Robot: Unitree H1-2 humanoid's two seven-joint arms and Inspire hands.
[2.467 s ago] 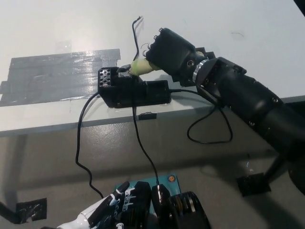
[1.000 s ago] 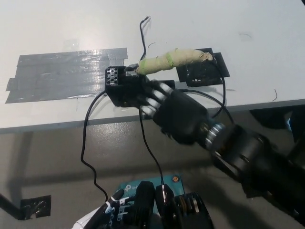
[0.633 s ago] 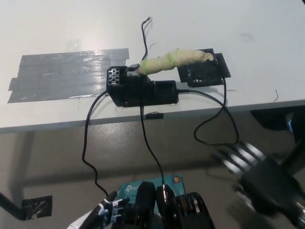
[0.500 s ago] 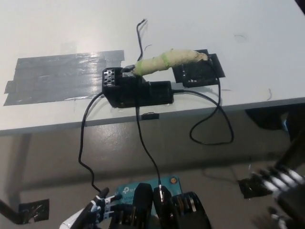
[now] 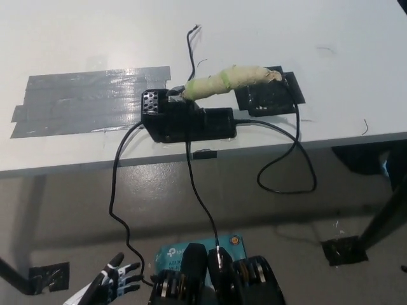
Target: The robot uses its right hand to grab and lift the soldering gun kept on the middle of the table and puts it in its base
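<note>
On the worktop [image 5: 331,76], soldering gun [image 5: 226,80] lying seated in base [image 5: 187,121]; left robot hand [image 5: 108,284] low, splayed, empty; right robot hand unseen; needs leaving alone

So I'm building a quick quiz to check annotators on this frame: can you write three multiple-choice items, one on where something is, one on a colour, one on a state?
1. Where does the soldering gun rest?
A. On the floor
B. With its tip in the black base, near the table edge
C. In a robot hand

2. What colour is the wrap on the soldering gun's handle?
A. Pale yellow-green
B. Red
C. Blue

3. What is the white left robot hand doing?
A. Gripping the cable
B. Pressing on the grey tape
C. Open at the lower left, holding nothing

Answers: 1 B, the gun leans from the base with no hand on it; 2 A, the handle looks pale yellow-green; 3 C, its fingers are spread apart, clear of everything. The right robot hand is out of view.
</note>
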